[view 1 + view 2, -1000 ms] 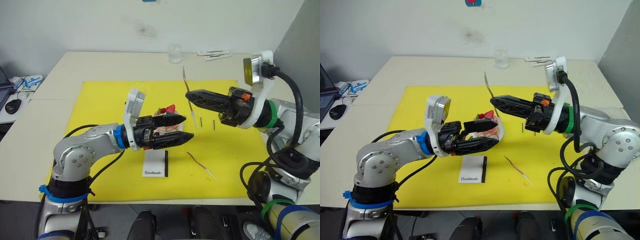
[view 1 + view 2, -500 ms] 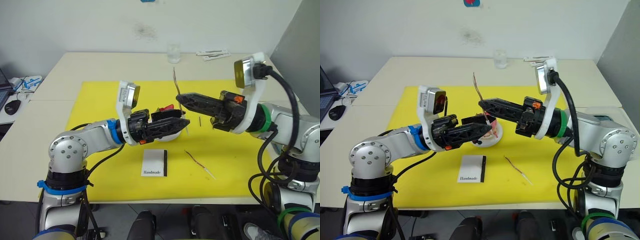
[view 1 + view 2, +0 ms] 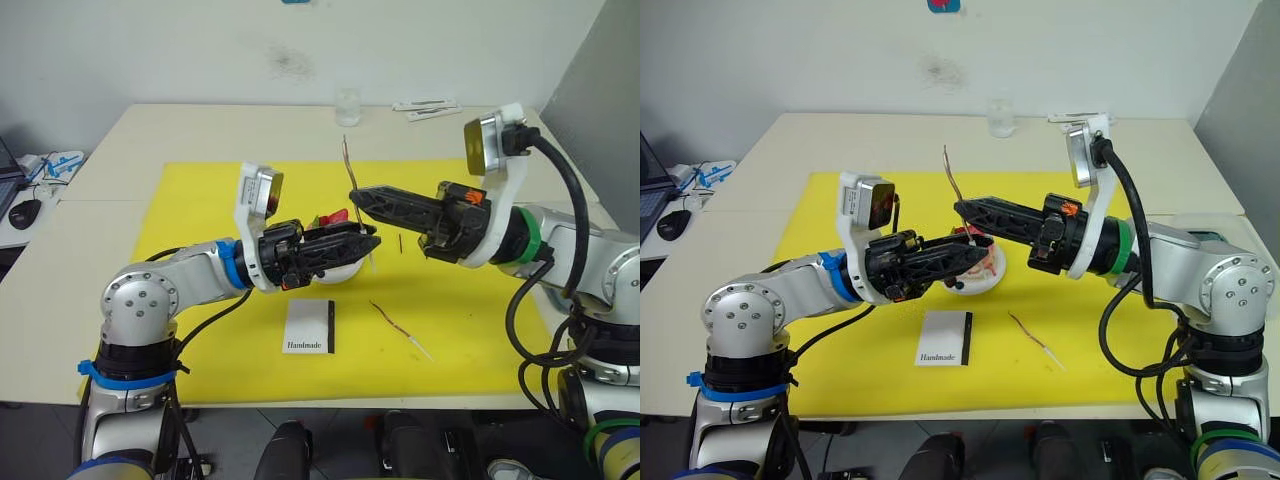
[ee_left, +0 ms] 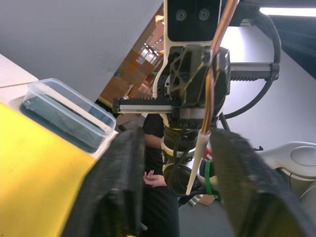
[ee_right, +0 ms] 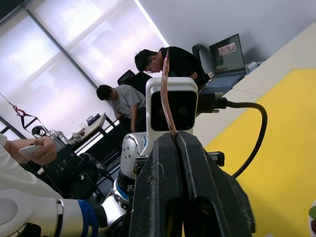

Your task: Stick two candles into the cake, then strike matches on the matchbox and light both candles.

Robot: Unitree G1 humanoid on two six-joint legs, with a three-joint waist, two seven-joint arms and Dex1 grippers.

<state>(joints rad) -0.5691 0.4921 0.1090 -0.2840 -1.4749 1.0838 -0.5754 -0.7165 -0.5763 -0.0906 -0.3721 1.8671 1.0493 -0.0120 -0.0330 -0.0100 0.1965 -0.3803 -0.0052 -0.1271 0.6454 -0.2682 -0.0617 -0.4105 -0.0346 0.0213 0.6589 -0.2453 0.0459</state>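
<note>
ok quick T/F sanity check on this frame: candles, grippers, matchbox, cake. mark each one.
1. The right gripper is shut on a candle. True.
2. Both candles are already stuck in the cake. False: one is held in the right gripper above the cake, the other candle lies on the yellow mat.
3. The left gripper is open beside the cake. True: its fingers stand apart in the left wrist view.
4. The matchbox is held in the left gripper. False: it lies flat on the mat, nearer the robot than the cake.
5. A candle is burning. False: no flame shows.
</note>
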